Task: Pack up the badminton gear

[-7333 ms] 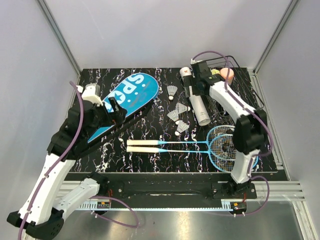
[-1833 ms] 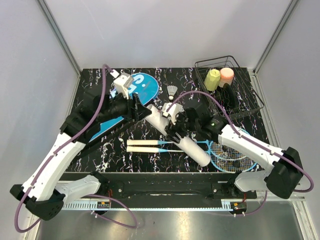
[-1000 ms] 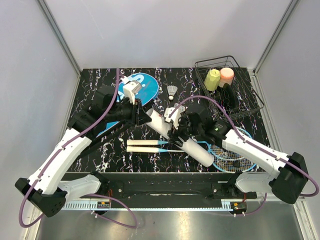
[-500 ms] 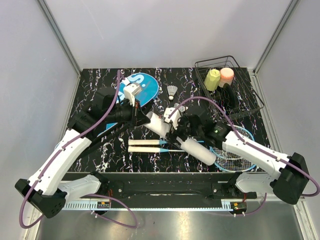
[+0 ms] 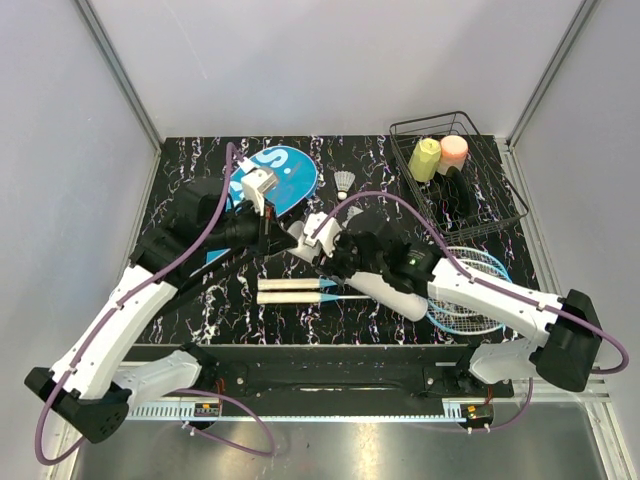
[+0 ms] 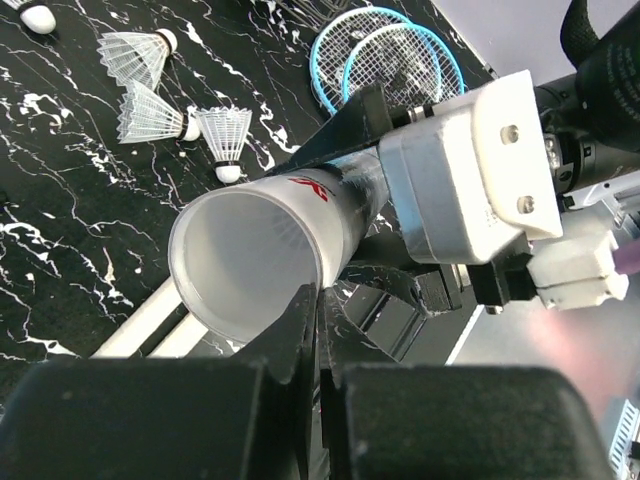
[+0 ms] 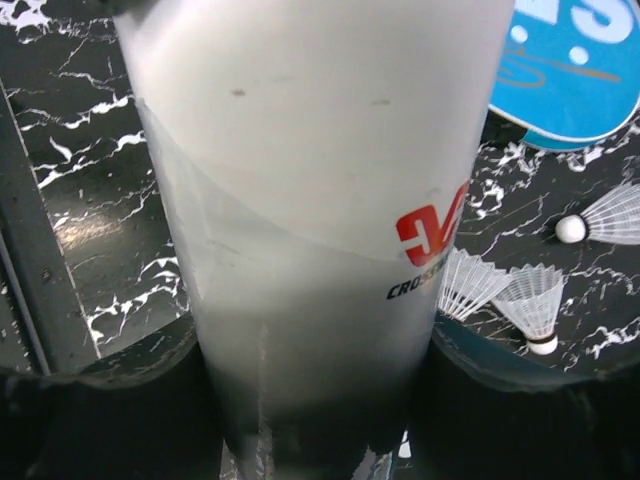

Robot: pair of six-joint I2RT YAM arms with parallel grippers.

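Note:
The long white tube (image 5: 395, 292) is held slanted above the table's middle, between both arms. My left gripper (image 5: 283, 241) is shut on the rim of its open end; in the left wrist view one finger (image 6: 303, 318) reaches inside the empty mouth of the tube (image 6: 250, 255). My right gripper (image 5: 340, 255) is shut around the tube's body (image 7: 310, 150). Below lie two blue rackets (image 5: 462, 290) with white handles (image 5: 288, 291). Three shuttlecocks (image 6: 150, 115) lie close together, another shuttlecock (image 5: 345, 181) farther back. The blue cover (image 5: 283, 172) lies at the back left, partly hidden by the left arm.
A black wire basket (image 5: 497, 212) at the back right holds a yellow bottle (image 5: 425, 158) and a pink bottle (image 5: 454, 149). Grey walls close in the table on three sides. The racket heads reach near the table's right edge.
My right gripper opened, slid left along the tube toward its open end and closed again. My left gripper closed on the tube's rim. The tube shifted a little left.

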